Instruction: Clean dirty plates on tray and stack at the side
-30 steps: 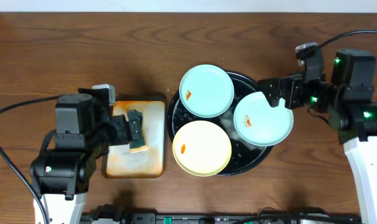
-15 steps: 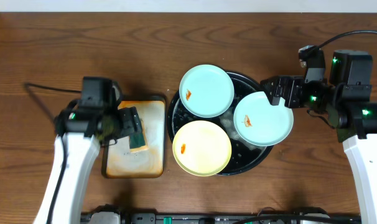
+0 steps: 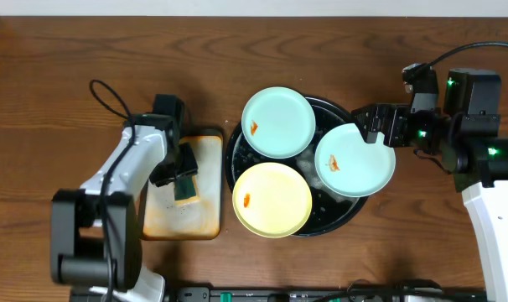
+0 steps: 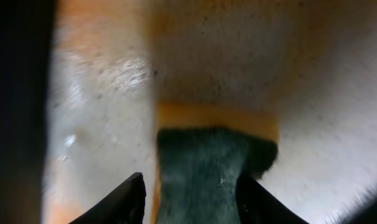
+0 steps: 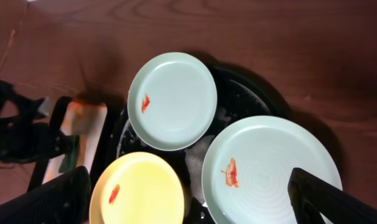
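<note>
Three plates lie in the round black tray [image 3: 323, 204]: a mint one [image 3: 277, 122] at the back, a mint one [image 3: 355, 161] at the right, a yellow one [image 3: 272, 200] in front, each with an orange smear. My right gripper [image 3: 373, 127] is open and empty above the right mint plate's far edge. In the right wrist view its fingers [image 5: 195, 199] straddle the yellow plate [image 5: 139, 190] and right mint plate [image 5: 269, 168]. My left gripper [image 3: 185, 168] is open with its fingers [image 4: 191, 199] either side of a dark green and yellow sponge [image 4: 201, 174].
The sponge [image 3: 185, 186] lies on a small rectangular black-rimmed tray [image 3: 202, 210] with an orange-stained white surface, left of the round tray. Brown wood tabletop [image 3: 338, 50] surrounds both. A black cable [image 3: 103, 88] loops behind my left arm.
My left arm has dropped down and stretched out over the small tray, bringing its gripper low around the sponge. The right arm and the plates have not moved.
</note>
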Robot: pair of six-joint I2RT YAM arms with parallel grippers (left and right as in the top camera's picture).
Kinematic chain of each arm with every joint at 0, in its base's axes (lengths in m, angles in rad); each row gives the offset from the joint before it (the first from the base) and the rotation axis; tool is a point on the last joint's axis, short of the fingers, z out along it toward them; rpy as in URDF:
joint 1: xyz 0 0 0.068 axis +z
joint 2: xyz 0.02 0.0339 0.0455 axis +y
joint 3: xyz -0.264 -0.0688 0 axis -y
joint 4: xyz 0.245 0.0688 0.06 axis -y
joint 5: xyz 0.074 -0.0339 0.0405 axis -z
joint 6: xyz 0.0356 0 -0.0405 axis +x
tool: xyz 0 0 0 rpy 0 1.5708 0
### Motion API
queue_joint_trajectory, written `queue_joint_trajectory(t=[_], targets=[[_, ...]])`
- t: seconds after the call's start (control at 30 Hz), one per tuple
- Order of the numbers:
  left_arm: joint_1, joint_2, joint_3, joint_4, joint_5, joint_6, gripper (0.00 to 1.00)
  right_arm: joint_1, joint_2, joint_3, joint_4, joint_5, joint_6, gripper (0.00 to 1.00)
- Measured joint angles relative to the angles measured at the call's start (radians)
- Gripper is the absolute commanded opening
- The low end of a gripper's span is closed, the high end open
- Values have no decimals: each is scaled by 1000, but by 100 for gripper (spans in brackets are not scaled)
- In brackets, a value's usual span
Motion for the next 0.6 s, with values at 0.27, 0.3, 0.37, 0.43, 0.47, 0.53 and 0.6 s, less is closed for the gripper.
queue_joint_trajectory(t=[0.27, 0.3, 0.37, 0.43, 0.47, 0.53, 0.6], targets=[[-6, 72, 0, 23, 11, 35, 8, 0, 0, 0, 0, 1, 0, 99], [-7, 72, 0, 26, 16, 47, 8, 0, 0, 0, 0, 1, 0, 99], [-8, 72, 0, 31, 19, 53, 8, 0, 0, 0, 0, 1, 0, 99], [-8, 72, 0, 32, 21, 55, 7, 0, 0, 0, 0, 1, 0, 99], [-8, 72, 0, 31, 22, 55, 7, 0, 0, 0, 0, 1, 0, 99], [-8, 68, 0, 27, 23, 57, 8, 0, 0, 0, 0, 1, 0, 99], [-8, 57, 2, 19, 23, 57, 7, 0, 0, 0, 0, 1, 0, 99]])
